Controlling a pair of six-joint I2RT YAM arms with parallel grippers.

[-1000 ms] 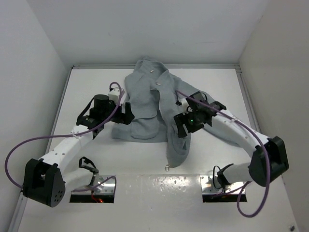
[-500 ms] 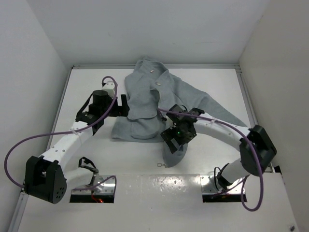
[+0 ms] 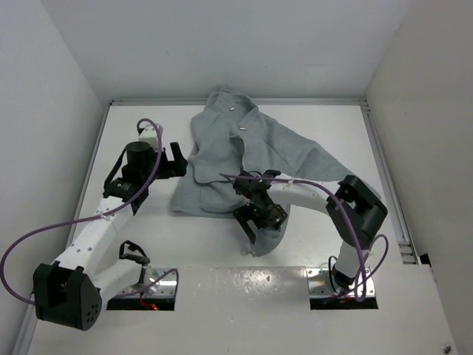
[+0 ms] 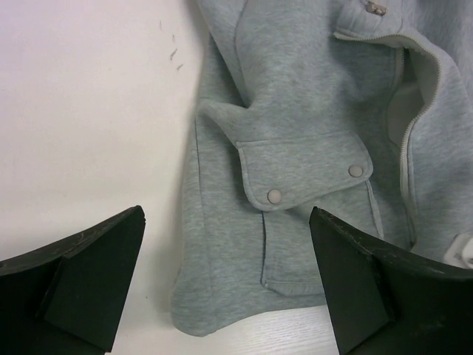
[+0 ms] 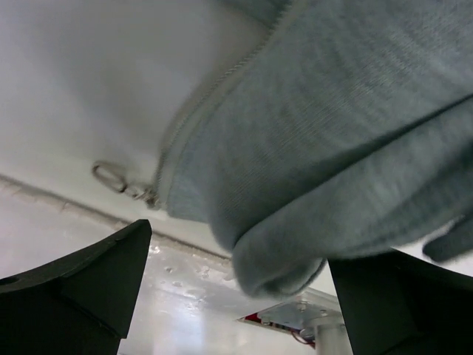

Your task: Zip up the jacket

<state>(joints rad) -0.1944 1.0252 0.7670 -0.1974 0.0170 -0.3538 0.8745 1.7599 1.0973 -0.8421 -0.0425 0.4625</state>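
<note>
the jacket (image 3: 222, 151) runs near-to-far, collar (image 3: 225, 100) at the far end; left pincer (image 3: 180, 160) and right pincer (image 3: 257, 222) spread wide.

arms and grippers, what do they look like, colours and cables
Both the left arm and the right arm have white link shells with black joint housings. A purple cable loops loosely along each. The left gripper and right gripper are black, with broad, wedge-shaped matte fingers and no visible markings.

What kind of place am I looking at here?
Probably a lab's robot test booth: a white table boxed in by plain white walls, a left arm and a right arm bolted at its near edge, a grey jacket laid out.
</note>
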